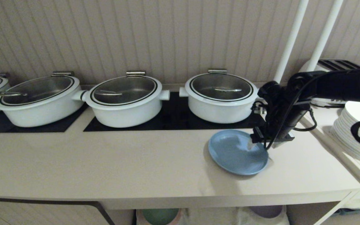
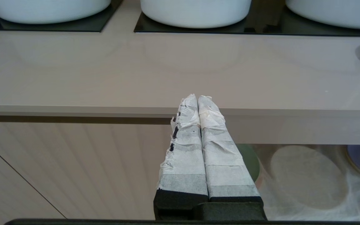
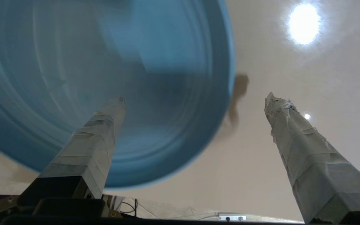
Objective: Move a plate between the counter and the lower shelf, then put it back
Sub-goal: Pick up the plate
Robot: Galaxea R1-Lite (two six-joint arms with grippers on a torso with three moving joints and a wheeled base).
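Right fingers (image 3: 279, 118) spread wide, straddling plate (image 3: 105, 78) rim | holding nothing | left fingers (image 2: 198, 125) closed

Soft, even indoor light falls from overhead. A bright lamp glare (image 3: 304, 23) reflects off the glossy bench (image 3: 292, 78) in the right wrist view, where the plate (image 3: 105, 78) is smeared with motion blur. The plate casts a faint shadow; the head view bows slightly at its edges.
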